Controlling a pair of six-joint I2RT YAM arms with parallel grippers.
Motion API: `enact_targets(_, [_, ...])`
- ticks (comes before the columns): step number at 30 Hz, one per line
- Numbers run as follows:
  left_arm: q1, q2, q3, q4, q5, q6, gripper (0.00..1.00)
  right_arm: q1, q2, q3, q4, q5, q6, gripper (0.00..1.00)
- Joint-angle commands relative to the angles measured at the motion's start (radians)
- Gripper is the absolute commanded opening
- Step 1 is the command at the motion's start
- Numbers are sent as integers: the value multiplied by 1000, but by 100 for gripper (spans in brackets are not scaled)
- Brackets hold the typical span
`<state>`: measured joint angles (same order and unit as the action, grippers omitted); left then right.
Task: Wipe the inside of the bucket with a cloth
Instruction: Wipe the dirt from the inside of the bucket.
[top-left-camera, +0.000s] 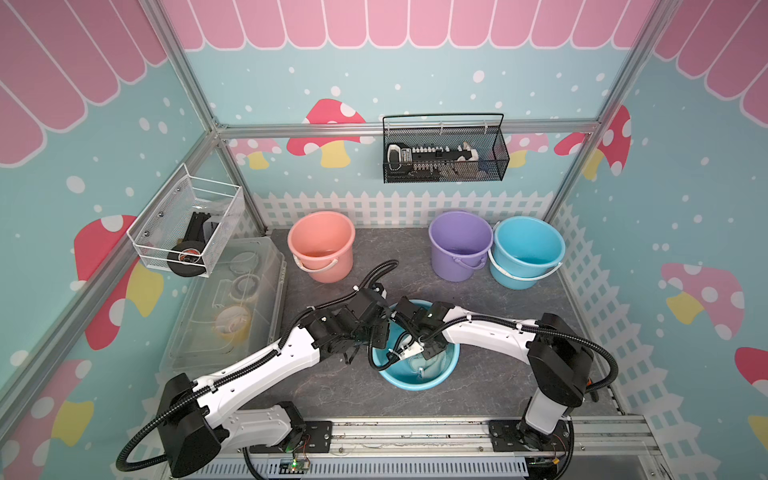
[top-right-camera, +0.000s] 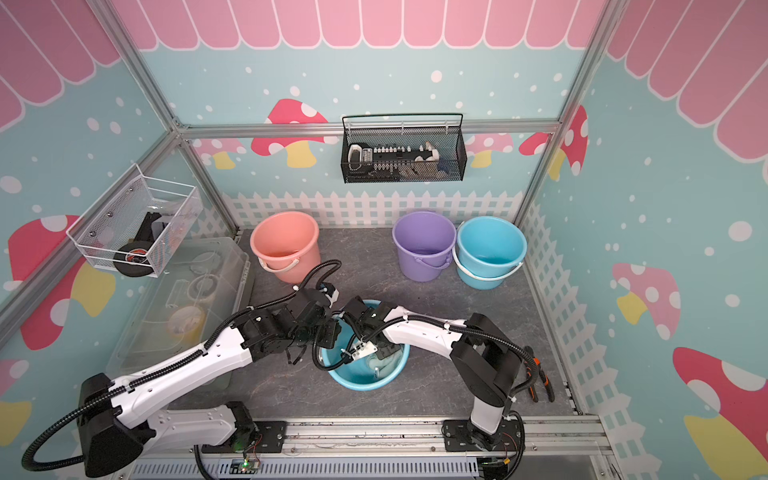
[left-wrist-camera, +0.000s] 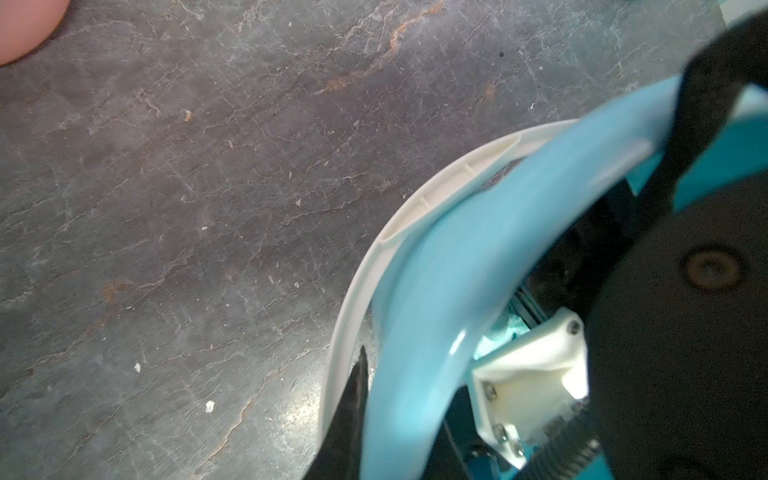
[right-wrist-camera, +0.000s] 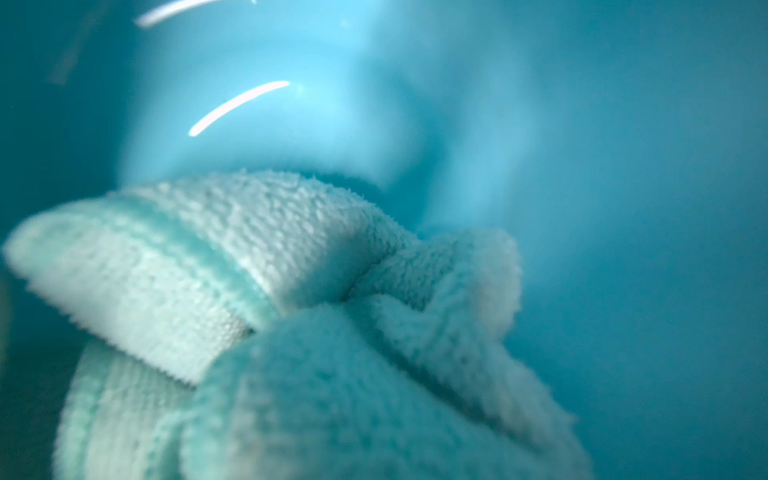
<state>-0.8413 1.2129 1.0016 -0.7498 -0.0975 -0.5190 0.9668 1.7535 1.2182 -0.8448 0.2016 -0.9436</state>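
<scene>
Nearest me, my right pincer (top-left-camera: 430, 353) reaches down inside the blue bucket (top-left-camera: 415, 384). It is closed tight on the cloth (right-wrist-camera: 291, 311), which bunches up right at my fingertips, low against the bucket's inner wall. My left pincer (top-left-camera: 371, 347) pinches that bucket's rim on its left side, one finger (left-wrist-camera: 357, 395) outside the white handle (left-wrist-camera: 415, 208). Farther back stand a pink bucket (top-left-camera: 322, 245) and, well apart from it, a purple bucket (top-left-camera: 459, 245) and a second blue bucket (top-left-camera: 525, 251) side by side.

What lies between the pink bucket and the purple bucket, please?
Bare grey tabletop, in both top views; the left arm's cable loop arches just in front.
</scene>
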Motion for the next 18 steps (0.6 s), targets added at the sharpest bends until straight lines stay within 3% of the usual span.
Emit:
enact_targets(1, [-8, -21, 44, 39, -35, 7, 0, -1, 65, -7, -245, -271, 57, 0])
enact_targets(5, [-9, -12, 43, 50, -22, -9, 0, -4, 81, -15, -180, -457, 60, 0])
enact_targets(9, [-14, -9, 44, 68, -5, -15, 0, -3, 54, -49, 7, -557, 90, 0])
enact_targets(18, [-30, 7, 42, 82, 1, -20, 0, -3, -47, -182, 554, -620, 184, 0])
